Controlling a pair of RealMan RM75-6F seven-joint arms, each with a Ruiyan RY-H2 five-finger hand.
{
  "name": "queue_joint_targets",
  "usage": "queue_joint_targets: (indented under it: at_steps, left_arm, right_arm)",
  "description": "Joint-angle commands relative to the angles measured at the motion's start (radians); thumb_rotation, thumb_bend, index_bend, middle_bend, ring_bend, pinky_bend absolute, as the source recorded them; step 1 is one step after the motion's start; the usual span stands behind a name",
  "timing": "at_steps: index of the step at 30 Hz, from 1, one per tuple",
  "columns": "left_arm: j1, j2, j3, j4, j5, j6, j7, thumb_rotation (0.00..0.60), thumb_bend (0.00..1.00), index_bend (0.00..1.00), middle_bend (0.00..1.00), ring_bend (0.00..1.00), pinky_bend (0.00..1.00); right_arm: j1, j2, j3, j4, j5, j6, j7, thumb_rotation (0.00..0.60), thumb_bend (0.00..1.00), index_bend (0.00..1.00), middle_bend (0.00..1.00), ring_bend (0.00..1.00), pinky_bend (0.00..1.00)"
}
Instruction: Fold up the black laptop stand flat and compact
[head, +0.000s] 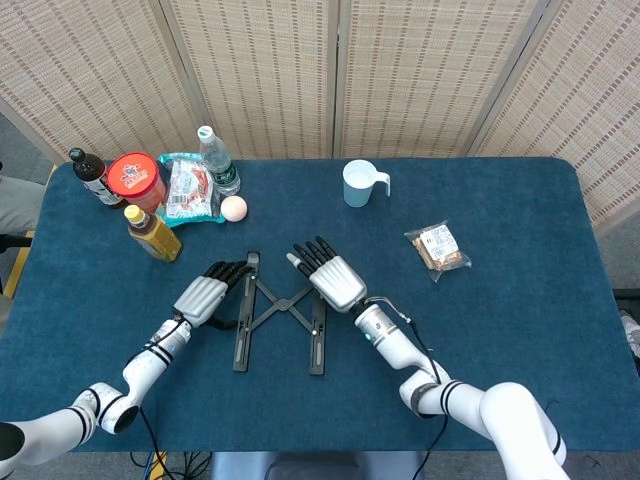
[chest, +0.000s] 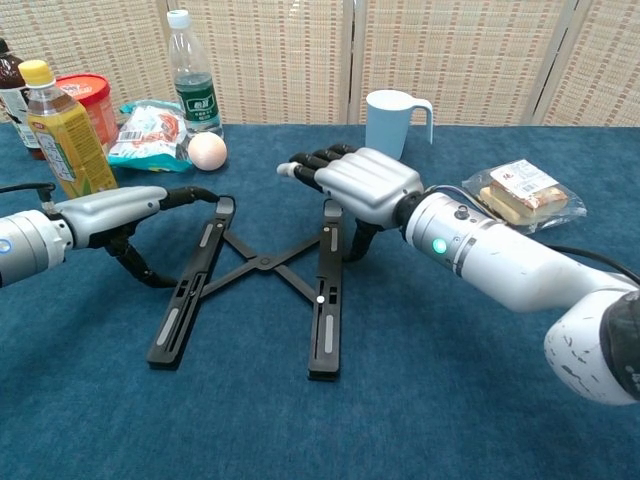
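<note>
Woven screens back a blue counter (head: 520, 300) where the black laptop stand (chest: 262, 266) lies mid-surface, rails near parallel, left hand (chest: 120, 208) and right hand (chest: 352, 184) flanking it, fingers spread and gripping nothing, evidently to squeeze it flat.

Around one black laptop stand (head: 277, 310) there were three bottles: a clear water bottle (head: 217, 160), a yellow-capped one (head: 152, 233) and a dark one (head: 92, 176). Beyond the stand stood one red tub (head: 135, 179), one snack bag (head: 187, 189), one egg (head: 233, 208) and one mug (head: 360, 184). Right of it lay one wrapped snack (head: 438, 248).
</note>
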Motion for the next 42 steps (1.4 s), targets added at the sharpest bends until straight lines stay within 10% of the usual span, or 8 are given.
queue_joint_targets:
  at_steps: [1,34,42]
  left_arm:
    - [-0.002,0.002,0.0,-0.002,0.0,-0.002,-0.002,0.6,0.15,0.0,0.0,0.0,0.0]
    - [-0.035,0.011,-0.004,-0.059,0.017,-0.009,-0.012,0.6,0.15,0.0,0.0,0.0,0.0]
    - [-0.004,0.058,-0.008,-0.092,-0.013,0.016,0.016,0.6,0.15,0.0,0.0,0.0,0.0]
  right_arm:
    - [0.004,-0.008,0.005,0.009,-0.002,0.005,0.01,0.6,0.0,0.0,0.0,0.0,0.0]
    - [0.059,-0.121,0.036,0.086,-0.027,0.062,0.048,0.6,0.0,0.0,0.0,0.0,0.0]
    - [0.044,-0.009,-0.006,-0.035,-0.058,0.039,0.053,0.6,0.0,0.0,0.0,0.0,0.0]
